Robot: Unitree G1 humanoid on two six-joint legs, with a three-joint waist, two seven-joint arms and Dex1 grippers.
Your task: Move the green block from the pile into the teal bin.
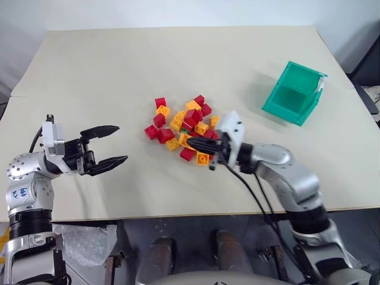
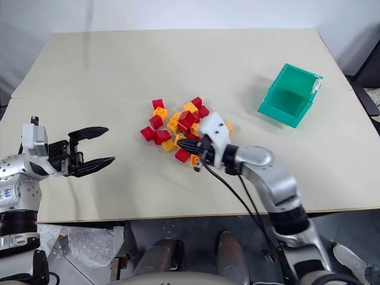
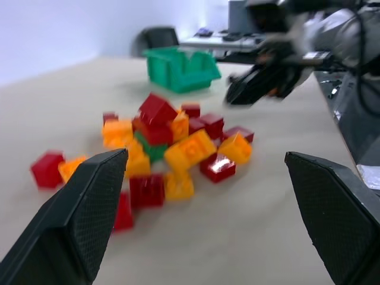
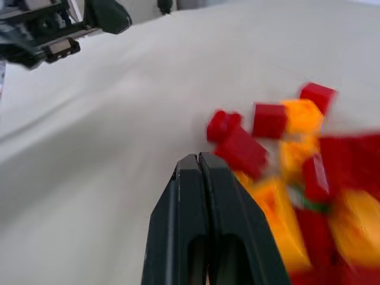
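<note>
The pile [image 1: 187,126] of red and orange-yellow bricks lies mid-table. The green block [image 3: 153,149] is wedged low among them, mostly covered; a green sliver [image 4: 310,203] also peeks out in the right wrist view. My right gripper [image 1: 193,142] is shut with its fingers pressed together and nothing between them, pointing level and leftward at the pile's near edge. My left gripper [image 1: 122,143] hangs open to the left of the pile, well apart from it, its fingers aimed toward the bricks. The teal bin [image 1: 279,107] stands at the right rear, with nothing visible in it.
The table's front edge [image 1: 178,214] runs just below both arms. Cables [image 1: 261,202] hang from my right forearm. Bare tabletop spreads between the pile and the bin. Dark furniture [image 1: 365,59] stands past the table's right side.
</note>
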